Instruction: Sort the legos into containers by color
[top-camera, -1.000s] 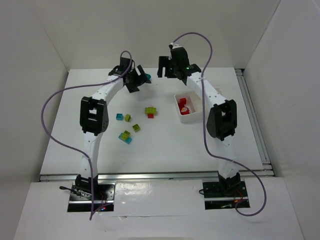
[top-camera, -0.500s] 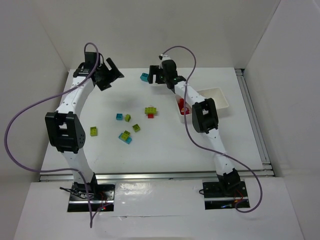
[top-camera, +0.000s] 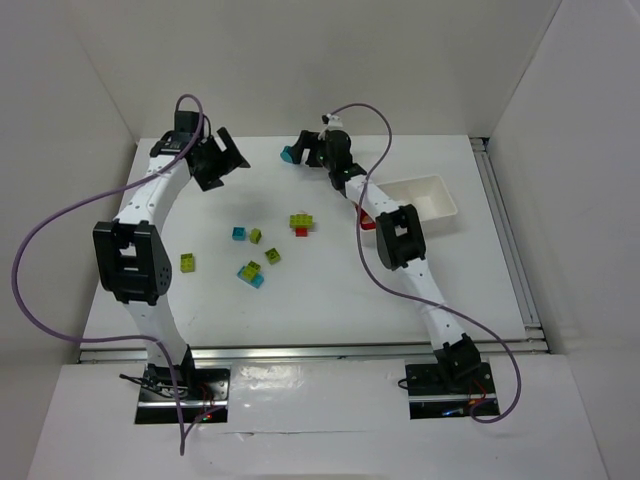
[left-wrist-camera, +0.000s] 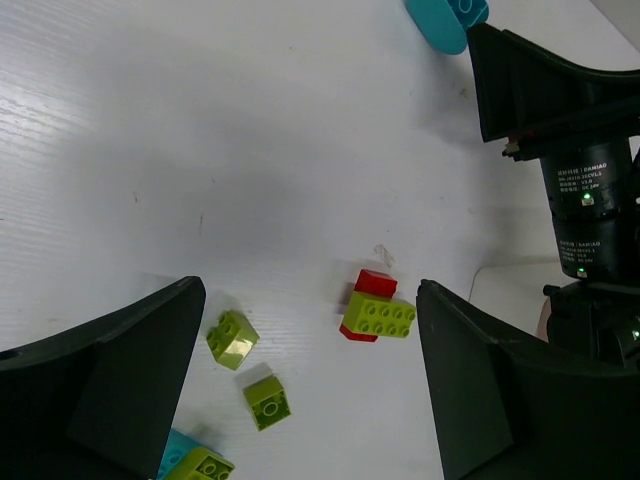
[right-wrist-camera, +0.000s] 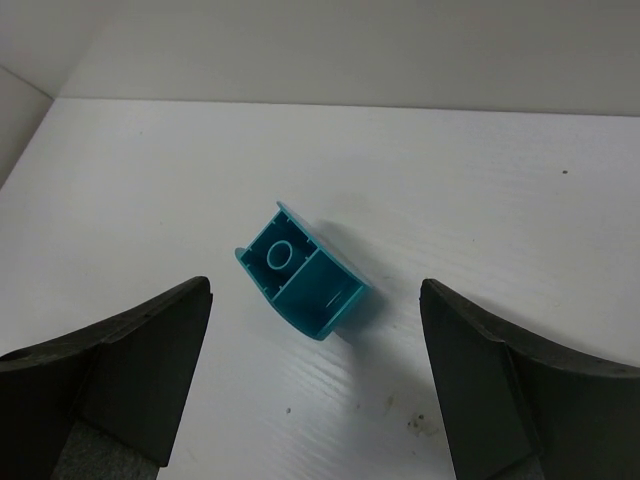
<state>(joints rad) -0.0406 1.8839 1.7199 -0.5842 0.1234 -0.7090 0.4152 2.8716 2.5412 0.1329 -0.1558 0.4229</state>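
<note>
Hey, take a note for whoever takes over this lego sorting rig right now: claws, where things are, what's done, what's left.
Left claw: open, holding nothing, far left of the table.
Right claw: open, straddling a teal brick that lies hollow side up at the far edge, not gripped.
White tray: far right, with red pieces in it, mostly hidden by the right arm.
Done: only red shows in the tray.
Left: teal brick, green-on-red stack, cyan brick, green-on-cyan stack, green bricks.
</note>
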